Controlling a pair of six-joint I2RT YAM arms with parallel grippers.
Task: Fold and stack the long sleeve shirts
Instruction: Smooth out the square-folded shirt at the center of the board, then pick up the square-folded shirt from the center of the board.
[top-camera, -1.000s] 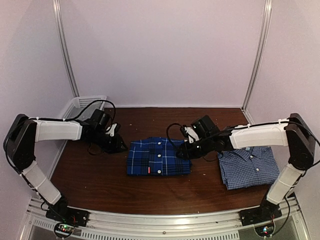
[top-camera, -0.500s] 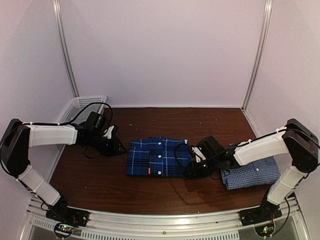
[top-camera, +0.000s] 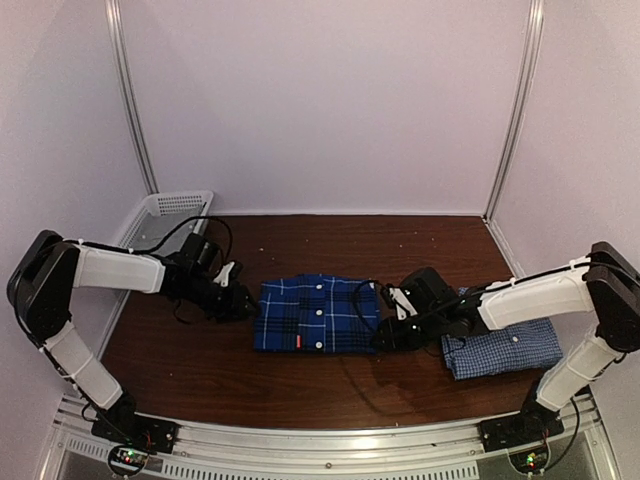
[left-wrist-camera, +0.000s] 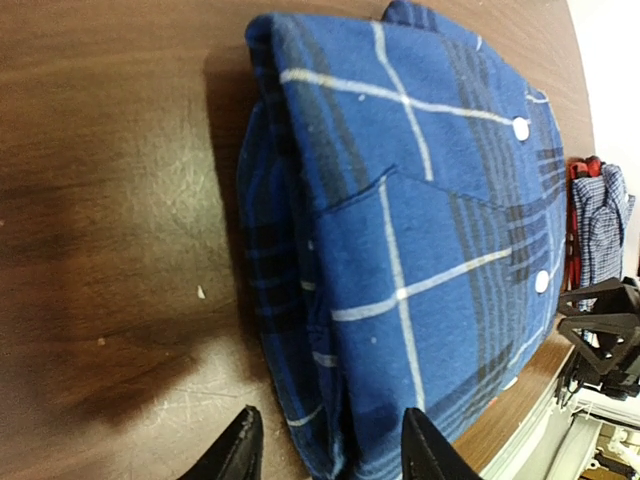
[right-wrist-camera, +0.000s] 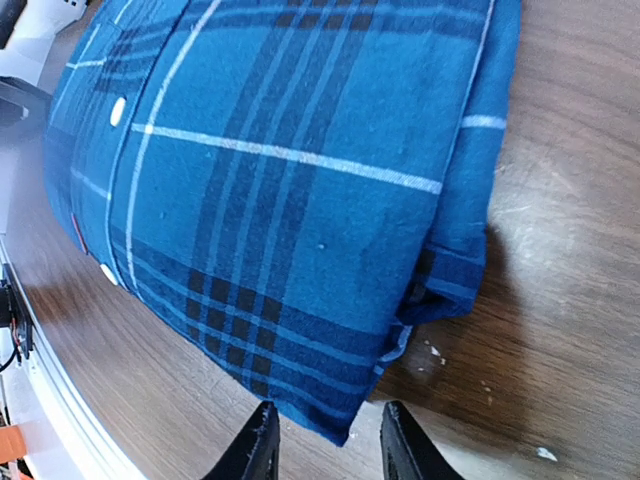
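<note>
The dark plaid long sleeve shirt (top-camera: 316, 313) lies folded flat at the table's middle, buttons up. My left gripper (top-camera: 243, 306) is low at its left edge, jaws open; in the left wrist view that gripper (left-wrist-camera: 330, 455) straddles the shirt's (left-wrist-camera: 400, 220) folded edge without pinching it. My right gripper (top-camera: 383, 335) is at the near right corner, open; in the right wrist view the gripper (right-wrist-camera: 328, 445) has the corner of the plaid shirt (right-wrist-camera: 290, 190) reaching between its fingertips. The paler check shirt (top-camera: 505, 343) lies folded at the right, partly under the right arm.
A white mesh basket (top-camera: 170, 210) stands at the back left corner. White walls close in the brown table (top-camera: 330, 385) on three sides. The metal rail with both arm bases (top-camera: 330, 445) runs along the near edge.
My left gripper has slid right up to the plaid shirt's left edge and its jaws have widened. My right gripper has dropped from the shirt's far right edge to its near right corner.
</note>
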